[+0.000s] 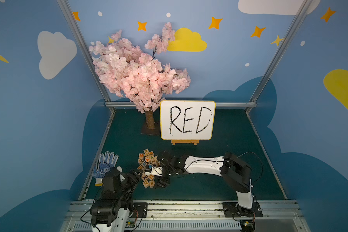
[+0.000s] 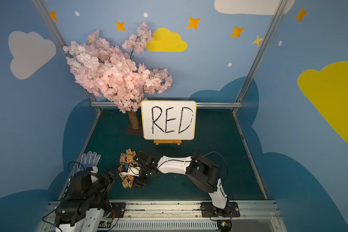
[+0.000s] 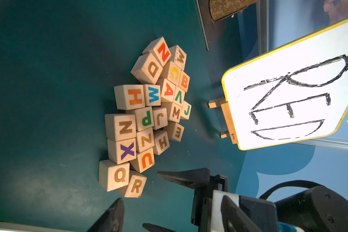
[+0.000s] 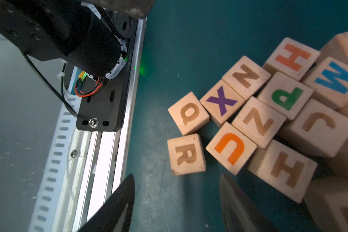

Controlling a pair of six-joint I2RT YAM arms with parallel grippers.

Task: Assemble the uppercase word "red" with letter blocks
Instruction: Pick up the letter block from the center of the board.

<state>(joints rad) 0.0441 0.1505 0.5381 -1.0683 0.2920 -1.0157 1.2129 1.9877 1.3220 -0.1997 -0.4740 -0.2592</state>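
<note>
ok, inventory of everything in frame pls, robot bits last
light wooden letter cubes: about twenty, coloured or brown capitals, one pile on the mat's near left
brown-R wooden cube: one, pile's near edge
white yellow-rimmed board on wooden easel: one, black RED, mid-back
pink blossom tree: one, back left beside board
white blue-dotted glove: one, left of pile
dark green mat: one, covers table
left gripper: black, beside pile, holding nothing
right gripper: black, open, next to the R cube

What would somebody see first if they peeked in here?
Probably the big pink blossom tree at the back left. Next, the white board beside it with RED in black letters, and in front of that, the heap of wooden letter blocks on the green table.
</note>
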